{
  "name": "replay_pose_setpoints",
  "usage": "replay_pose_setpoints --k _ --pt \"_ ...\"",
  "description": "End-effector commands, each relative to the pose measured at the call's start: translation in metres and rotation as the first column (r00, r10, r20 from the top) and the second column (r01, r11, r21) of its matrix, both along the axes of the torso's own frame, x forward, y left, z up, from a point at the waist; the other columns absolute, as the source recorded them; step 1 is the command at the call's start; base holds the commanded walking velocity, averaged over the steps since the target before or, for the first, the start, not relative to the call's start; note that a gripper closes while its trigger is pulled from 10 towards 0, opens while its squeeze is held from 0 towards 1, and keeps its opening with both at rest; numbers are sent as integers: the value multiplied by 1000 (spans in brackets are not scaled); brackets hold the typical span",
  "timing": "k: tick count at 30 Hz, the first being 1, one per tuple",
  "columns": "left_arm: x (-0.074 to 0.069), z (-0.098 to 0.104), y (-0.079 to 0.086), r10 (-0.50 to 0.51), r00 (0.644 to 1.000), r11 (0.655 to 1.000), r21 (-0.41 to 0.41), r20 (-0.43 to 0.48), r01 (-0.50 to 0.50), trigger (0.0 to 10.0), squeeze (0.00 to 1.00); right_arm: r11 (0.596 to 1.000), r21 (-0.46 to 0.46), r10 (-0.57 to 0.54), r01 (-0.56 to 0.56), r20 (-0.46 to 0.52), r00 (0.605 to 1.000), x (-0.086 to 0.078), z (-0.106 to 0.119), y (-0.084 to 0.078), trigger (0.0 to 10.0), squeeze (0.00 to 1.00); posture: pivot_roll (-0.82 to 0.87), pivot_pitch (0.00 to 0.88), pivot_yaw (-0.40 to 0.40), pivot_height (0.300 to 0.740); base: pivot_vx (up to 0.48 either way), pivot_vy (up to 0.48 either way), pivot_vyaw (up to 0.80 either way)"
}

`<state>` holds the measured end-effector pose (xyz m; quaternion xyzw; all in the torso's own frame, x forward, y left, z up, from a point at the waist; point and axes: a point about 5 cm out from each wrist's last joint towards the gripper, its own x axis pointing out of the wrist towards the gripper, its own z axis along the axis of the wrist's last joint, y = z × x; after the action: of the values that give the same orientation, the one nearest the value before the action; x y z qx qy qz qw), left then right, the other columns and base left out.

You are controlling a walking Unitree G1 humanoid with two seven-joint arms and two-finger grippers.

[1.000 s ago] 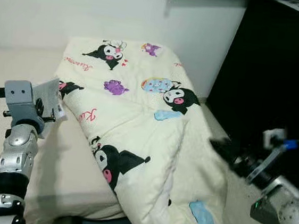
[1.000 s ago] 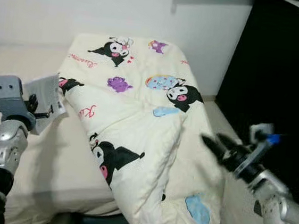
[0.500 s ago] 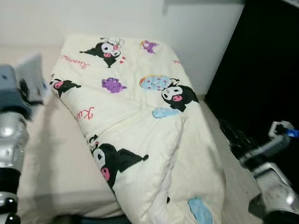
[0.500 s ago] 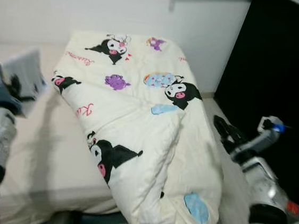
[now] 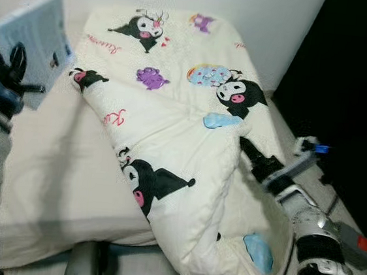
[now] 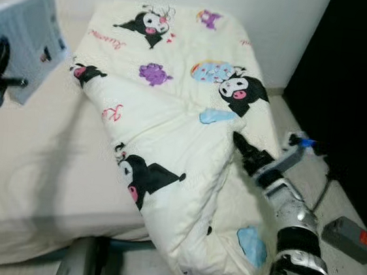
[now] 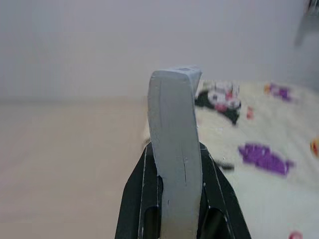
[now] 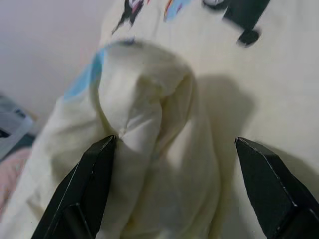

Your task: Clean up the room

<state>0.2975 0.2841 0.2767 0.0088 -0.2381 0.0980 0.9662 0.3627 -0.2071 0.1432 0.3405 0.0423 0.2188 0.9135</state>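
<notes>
A cream quilt point(image 5: 171, 129) printed with black cartoon characters lies folded over on the bed point(image 5: 54, 183). My right gripper point(image 5: 244, 145) is at the quilt's right side, against the folded edge. In the right wrist view it point(image 8: 173, 143) stands open, with a bunched fold of the quilt point(image 8: 144, 99) between its spread fingers. My left gripper point(image 5: 13, 67) is raised at the left over the bed, shut on a thin grey-blue book point(image 5: 35, 40). In the left wrist view the book point(image 7: 174, 139) stands upright between the black fingers point(image 7: 139, 199).
A tall black cabinet point(image 5: 353, 83) stands to the right of the bed, with a narrow strip of floor between. A grey box with a red label point(image 6: 351, 238) lies on that floor. A white wall point(image 5: 269, 8) runs behind the bed. Something dark point(image 5: 91, 266) sits below the bed's near edge.
The camera has tilted down and come closer. My left arm has lifted the book higher. My right gripper has swung left from beside the cabinet onto the quilt's folded edge.
</notes>
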Motion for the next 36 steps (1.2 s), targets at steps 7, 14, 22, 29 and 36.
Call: replay_pose_setpoints --k 7,14,22,29,36 --pt "-9 8 -6 -23 999 1000 15 23 23 353 0 982 -44 186 -184 63 980 -1 3 23 0 0 46 368 -46 530 0 0 0" --pt "-8 12 -7 -24 999 1000 14 27 24 196 0 966 -93 253 -243 119 960 0 12 36 0 0 35 326 -57 530 0 0 0" --pt "-6 29 -8 10 996 999 31 89 -12 0 0 764 -227 644 -605 208 736 -26 26 129 0 0 26 257 -80 530 0 0 0" --pt "-5 40 -10 26 990 999 43 137 -32 0 0 474 -258 876 -842 232 423 -62 24 232 0 0 50 198 -96 530 0 0 0" --pt "-4 49 -10 38 985 998 38 170 -45 0 0 304 -363 946 -881 4 325 -93 -19 277 10000 0 49 137 -105 530 0 0 0"
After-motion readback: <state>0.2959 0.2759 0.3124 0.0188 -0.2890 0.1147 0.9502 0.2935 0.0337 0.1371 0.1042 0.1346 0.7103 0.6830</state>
